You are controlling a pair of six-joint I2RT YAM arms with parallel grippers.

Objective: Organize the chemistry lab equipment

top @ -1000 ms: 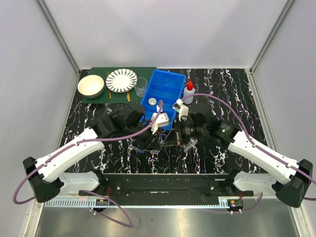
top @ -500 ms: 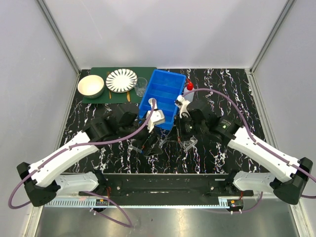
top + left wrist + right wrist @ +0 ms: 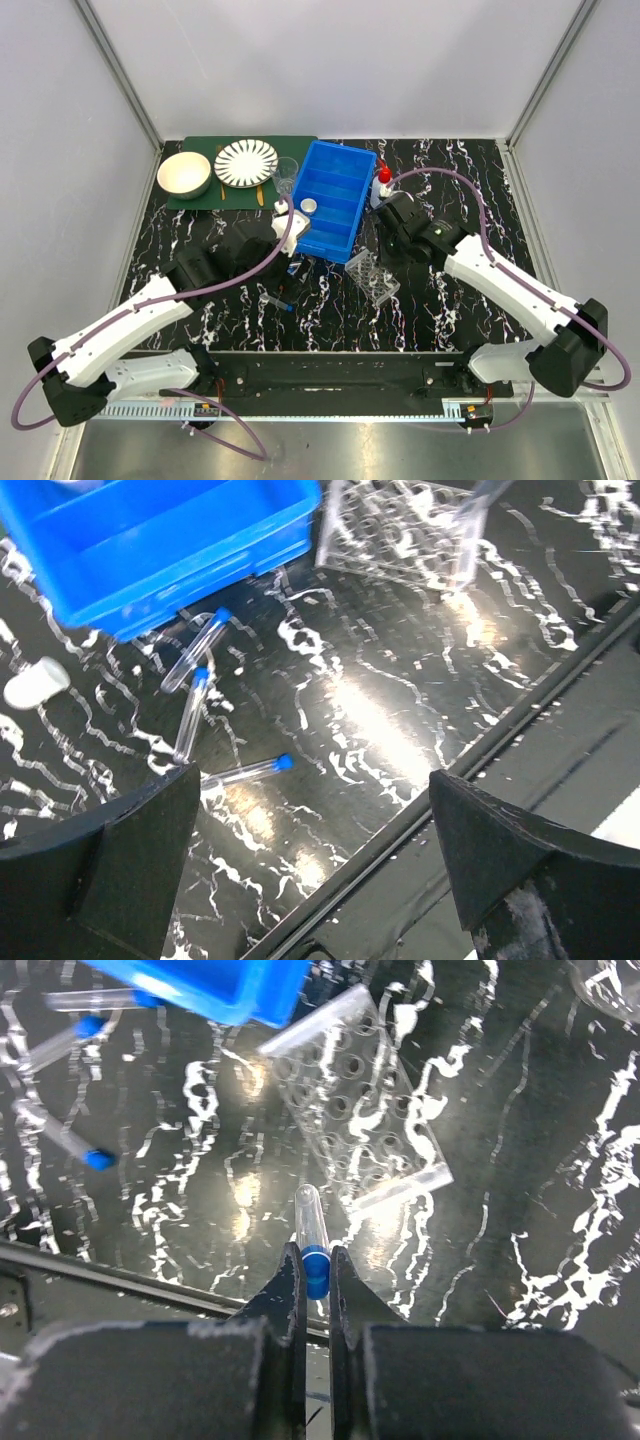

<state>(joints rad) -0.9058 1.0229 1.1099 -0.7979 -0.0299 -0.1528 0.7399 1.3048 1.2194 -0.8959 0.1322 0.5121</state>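
Three slim, clear loose tubes (image 3: 190, 715) with blue caps are lying flat on the glossy marbled table (image 3: 400, 710), under the left gripper (image 3: 310, 790) — its jaws are gaping wide. By the pitted clear plastic rack (image 3: 355, 1110), the right gripper (image 3: 316, 1272) is clamping a fourth tube (image 3: 308, 1215) at its cap — only its wrist view is showing this. The blue bin (image 3: 340, 190) is sitting beyond.

We see a robot test cell: grey wall panels (image 3: 330, 60) enclose the marbled tabletop (image 3: 470, 170) carrying a tube rack (image 3: 372, 277).
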